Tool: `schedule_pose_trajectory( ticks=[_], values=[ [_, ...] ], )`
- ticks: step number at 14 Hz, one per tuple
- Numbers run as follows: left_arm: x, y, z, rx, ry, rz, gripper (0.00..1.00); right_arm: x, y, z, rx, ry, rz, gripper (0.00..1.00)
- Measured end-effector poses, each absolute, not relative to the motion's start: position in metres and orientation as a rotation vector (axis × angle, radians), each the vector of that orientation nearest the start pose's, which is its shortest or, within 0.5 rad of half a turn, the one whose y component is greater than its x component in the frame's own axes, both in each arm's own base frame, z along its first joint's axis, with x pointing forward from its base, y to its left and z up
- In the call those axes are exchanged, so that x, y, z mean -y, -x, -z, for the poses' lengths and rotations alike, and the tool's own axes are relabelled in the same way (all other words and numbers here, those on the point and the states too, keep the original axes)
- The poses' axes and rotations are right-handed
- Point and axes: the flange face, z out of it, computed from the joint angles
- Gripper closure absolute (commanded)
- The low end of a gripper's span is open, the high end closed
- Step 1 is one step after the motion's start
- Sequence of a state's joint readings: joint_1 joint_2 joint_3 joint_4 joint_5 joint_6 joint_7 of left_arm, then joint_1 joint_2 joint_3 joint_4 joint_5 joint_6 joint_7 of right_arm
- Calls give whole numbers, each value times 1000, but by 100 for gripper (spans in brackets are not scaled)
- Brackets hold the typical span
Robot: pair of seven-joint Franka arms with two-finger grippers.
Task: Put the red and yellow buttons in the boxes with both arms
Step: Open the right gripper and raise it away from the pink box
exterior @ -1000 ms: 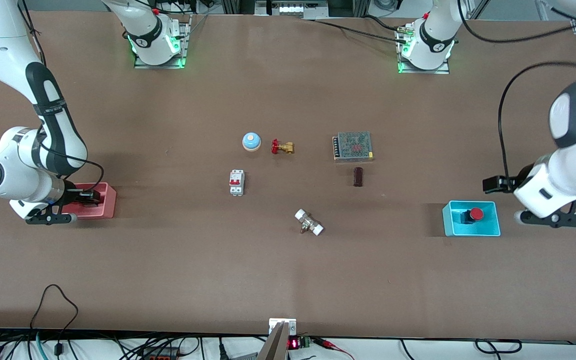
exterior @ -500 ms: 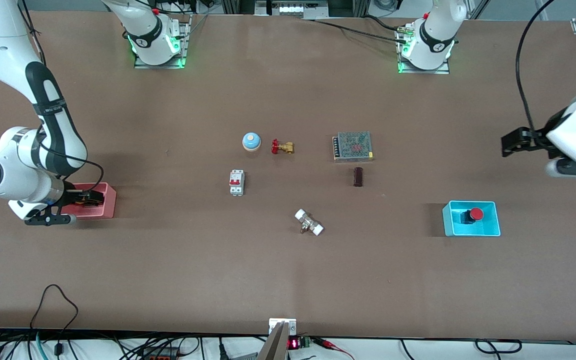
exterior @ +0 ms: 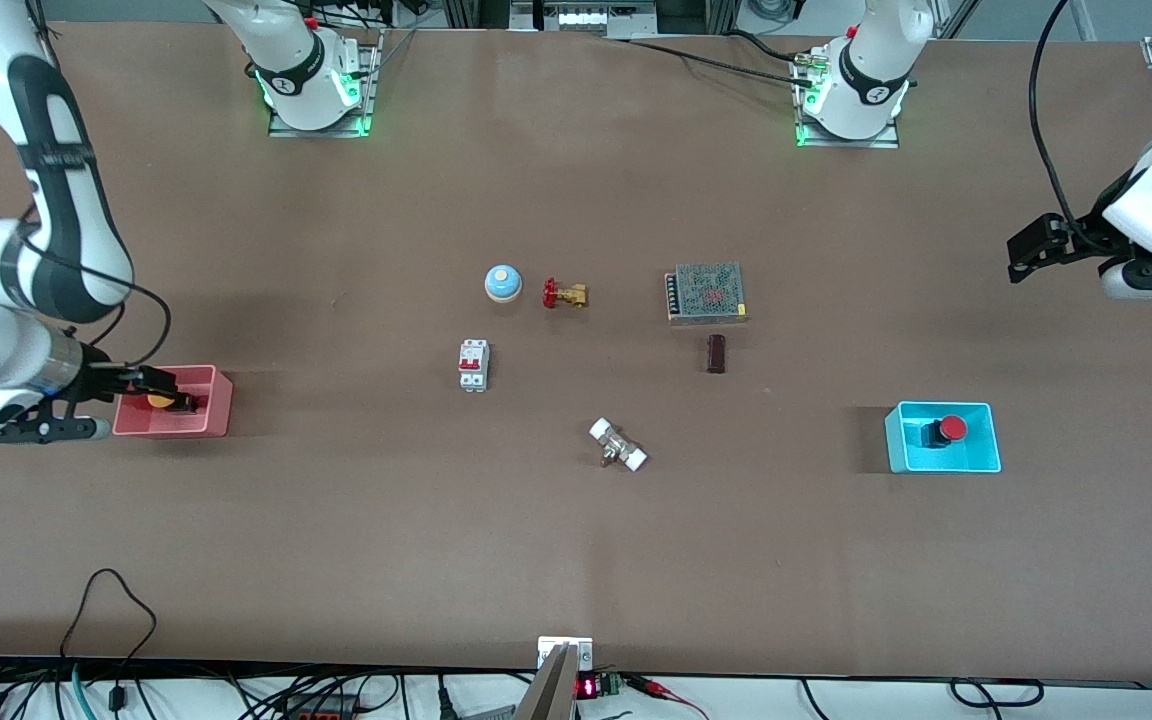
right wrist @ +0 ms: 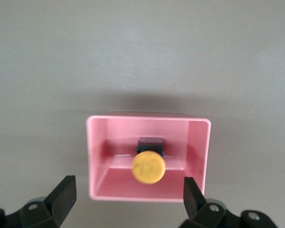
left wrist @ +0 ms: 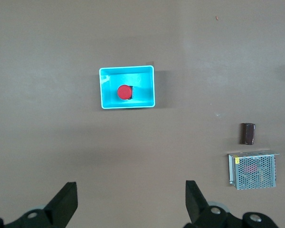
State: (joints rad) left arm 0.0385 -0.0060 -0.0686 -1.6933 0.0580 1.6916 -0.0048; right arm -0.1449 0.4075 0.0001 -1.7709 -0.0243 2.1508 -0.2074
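The red button (exterior: 953,427) lies in the cyan box (exterior: 976,455) toward the left arm's end of the table; the left wrist view shows the button (left wrist: 124,92) and the box (left wrist: 145,88) from high up. My left gripper (exterior: 1018,258) hangs open and empty over bare table (left wrist: 131,204), well away from that box. The yellow button (exterior: 158,401) rests in the pink box (exterior: 216,405) at the right arm's end. My right gripper (exterior: 171,390) is open and empty just above that box (right wrist: 128,197), apart from the button (right wrist: 148,167) in the pink box (right wrist: 94,156).
In the middle of the table are a blue dome (exterior: 503,283), a brass valve with a red handle (exterior: 564,294), a grey mesh block (exterior: 706,292), a dark brown cylinder (exterior: 716,353), a white breaker (exterior: 473,365) and a white-ended fitting (exterior: 618,444).
The right gripper has let go of the yellow button in the pink box and lifted off it. The left gripper has risen and drawn away from the cyan box.
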Motion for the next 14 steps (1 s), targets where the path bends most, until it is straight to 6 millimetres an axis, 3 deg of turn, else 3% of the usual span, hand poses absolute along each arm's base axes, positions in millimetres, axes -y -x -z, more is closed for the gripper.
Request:
schedule_pose_trajectory(
  ticks=[3,6,8,11,14],
  values=[
    [15,-560,-580,-59,3083,15,0,64,-634,-401,188,3149,-21,0],
    [16,-561,-581,-63,3083,21,0,23,-614,-483,206,3143,-65,0],
    [16,-561,-581,-63,3083,21,0,-3,-599,-527,173,3153,-80,0],
    [16,-561,-581,-63,3083,20,0,-28,-590,-557,88,3161,-80,0],
    [16,-561,-581,-63,3083,20,0,-27,-590,-566,54,3161,-82,0]
  ],
)
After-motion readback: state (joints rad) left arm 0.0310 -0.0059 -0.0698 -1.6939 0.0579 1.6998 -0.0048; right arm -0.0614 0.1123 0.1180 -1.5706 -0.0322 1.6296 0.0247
